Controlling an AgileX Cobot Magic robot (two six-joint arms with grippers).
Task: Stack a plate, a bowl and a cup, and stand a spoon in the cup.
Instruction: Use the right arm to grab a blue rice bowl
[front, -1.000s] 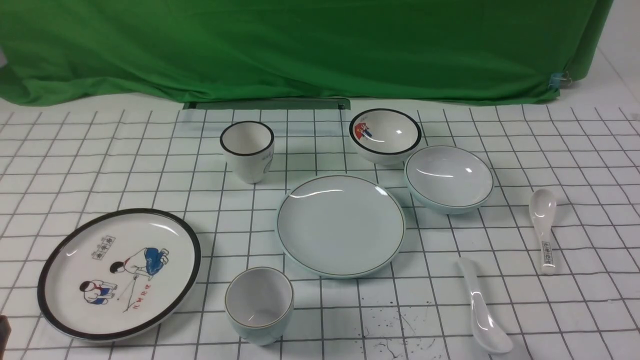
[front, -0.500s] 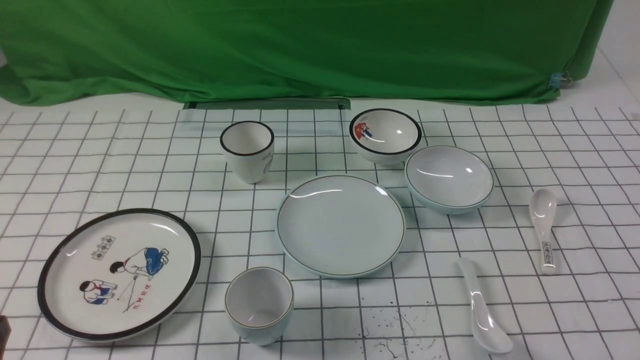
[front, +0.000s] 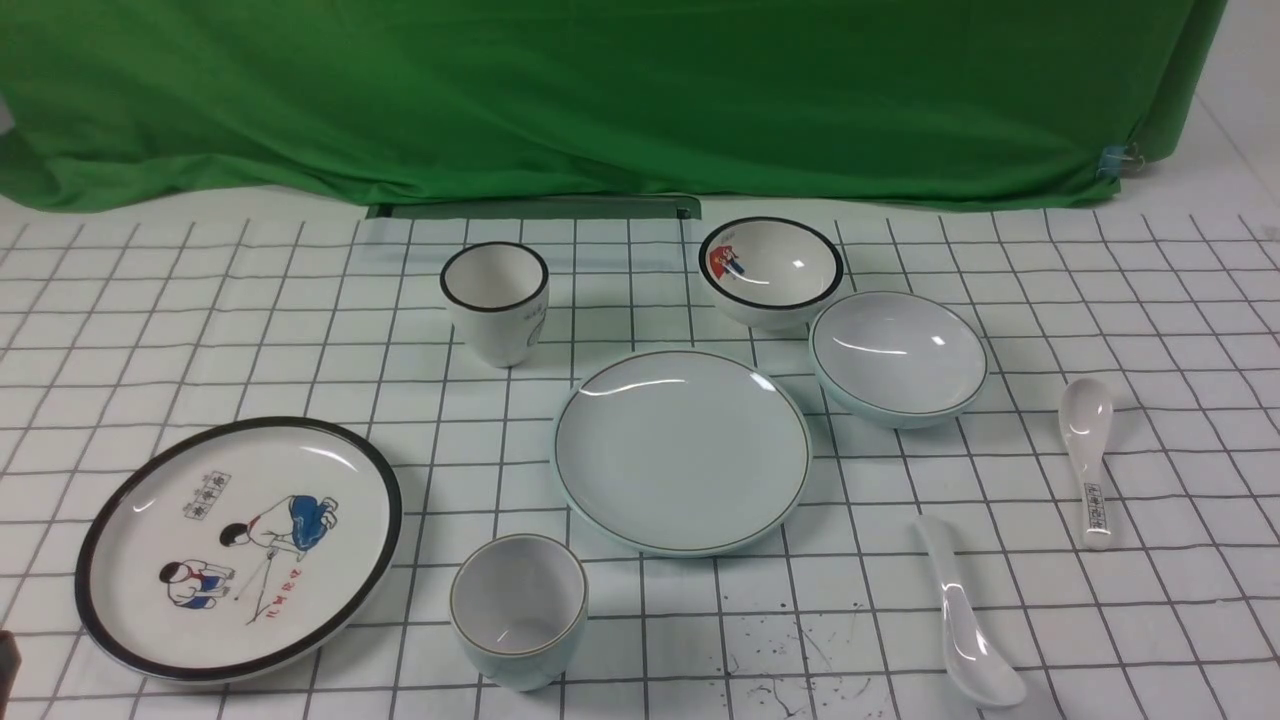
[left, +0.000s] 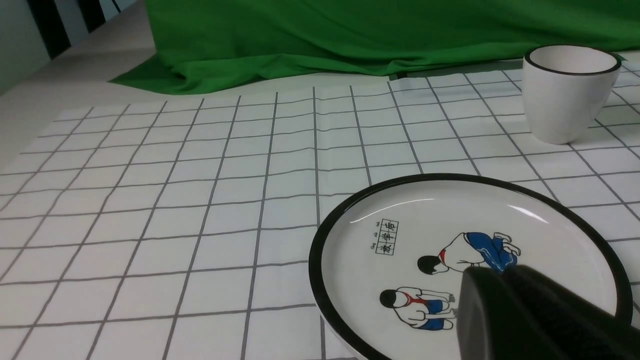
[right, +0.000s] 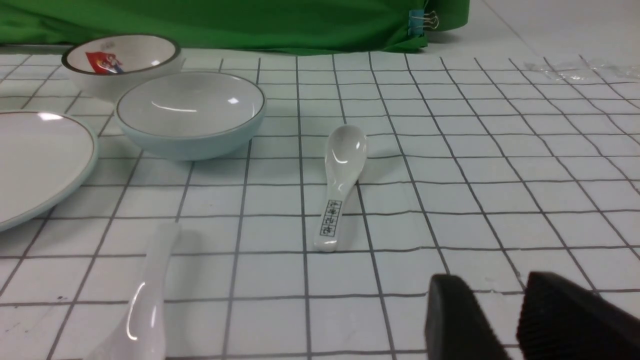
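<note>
A white, dark-gridded cloth (front: 200, 330) covers the table (front: 150, 208) before a green fabric backdrop (front: 600, 90). Around the pale blue-green round plate (front: 681, 450): matching shallow bowl (front: 897, 355) farther right, short rounded cup (front: 518, 608) nearer left, plain white ceramic spoon (front: 965, 620) nearer right. Left end effector (left: 492, 272) pressed together; right end effector (right: 492, 285) parted, empty.

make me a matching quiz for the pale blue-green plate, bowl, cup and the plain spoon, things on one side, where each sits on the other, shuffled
1 plate
2 bowl
3 cup
4 spoon

a near edge, next to the cartoon plate
b further back, beside the figure bowl
c middle of the grid cloth
d near right, handle pointing away from the robot

Pairs: 1-c, 2-b, 3-a, 4-d
</note>
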